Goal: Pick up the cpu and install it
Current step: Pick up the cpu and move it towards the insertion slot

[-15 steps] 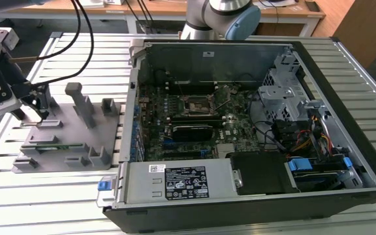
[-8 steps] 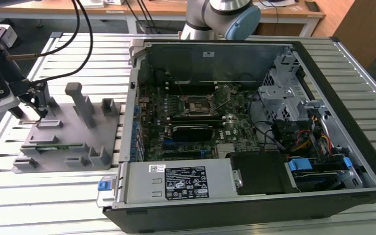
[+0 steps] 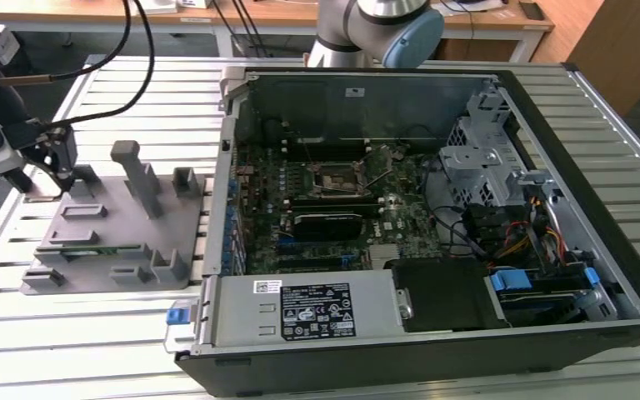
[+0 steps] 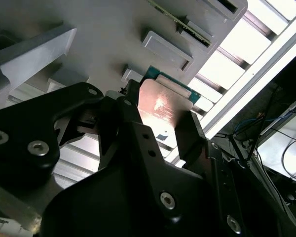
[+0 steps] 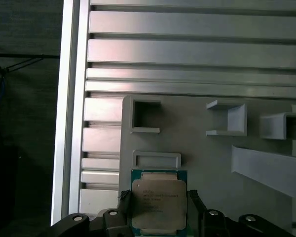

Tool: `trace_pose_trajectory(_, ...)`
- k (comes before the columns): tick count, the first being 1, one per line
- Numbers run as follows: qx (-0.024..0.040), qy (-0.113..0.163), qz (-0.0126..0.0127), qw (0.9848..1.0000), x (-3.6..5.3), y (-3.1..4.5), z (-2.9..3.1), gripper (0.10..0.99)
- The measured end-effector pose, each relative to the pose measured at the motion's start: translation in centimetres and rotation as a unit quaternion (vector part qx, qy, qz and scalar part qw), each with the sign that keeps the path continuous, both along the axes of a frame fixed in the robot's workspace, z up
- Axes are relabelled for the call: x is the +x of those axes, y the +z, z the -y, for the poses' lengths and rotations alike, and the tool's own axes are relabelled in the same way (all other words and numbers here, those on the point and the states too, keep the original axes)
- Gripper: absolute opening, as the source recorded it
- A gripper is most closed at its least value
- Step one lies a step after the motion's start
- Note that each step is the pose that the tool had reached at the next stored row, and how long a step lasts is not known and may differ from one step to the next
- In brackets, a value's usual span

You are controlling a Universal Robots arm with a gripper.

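Your claw sits at the 9 o'clock edge of the exterior view. It is over the corner of the grey plastic fixture with upright posts, which stands on the slatted aluminium surface.

In the first wrist view, the small flat square cpu with its silver-grey metal top and thin green rim lies directly between the two black fingers. One finger presses against each of two opposite edges. I judge the claw to be clenched on the cpu. Gripping by the edges makes sense, because it keeps the pads off the metal top and the contact face and holds the chip level.

The cpu has cleared the fixture plate and is not resting on it. In the second wrist view its green rim sits close to one of the fixture's small raised blocks.

The black open computer case lies toward 3 o'clock from the fixture. The square socket on its motherboard is well apart from the claw, so the install is not yet done.
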State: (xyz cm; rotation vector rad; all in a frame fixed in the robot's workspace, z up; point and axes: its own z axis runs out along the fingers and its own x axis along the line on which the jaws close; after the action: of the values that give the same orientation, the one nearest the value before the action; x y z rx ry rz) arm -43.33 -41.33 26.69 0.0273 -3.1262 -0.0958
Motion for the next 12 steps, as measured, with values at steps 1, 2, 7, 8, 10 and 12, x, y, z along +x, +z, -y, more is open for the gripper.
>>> trace_pose_trajectory(1, 0.0, 0.0, 0.0, 1.0, 0.0, 0.25, 0.0, 0.533)
trace_pose_trajectory(2, 0.0, 0.0, 0.0, 1.0, 0.0, 0.48, 0.0, 0.533)
trace_pose_trajectory(7, 0.0, 0.0, 0.0, 1.0, 0.0, 1.43, 0.0, 0.533)
trace_pose_trajectory(8, 0.0, 0.0, 0.0, 1.0, 0.0, 1.62, 0.0, 0.533)
trace_pose_trajectory(10, 0.0, 0.0, 0.0, 1.0, 0.0, 1.98, 0.0, 0.533)
trace_pose_trajectory(12, 0.0, 0.0, 0.0, 1.0, 0.0, 2.29, 0.0, 0.533)
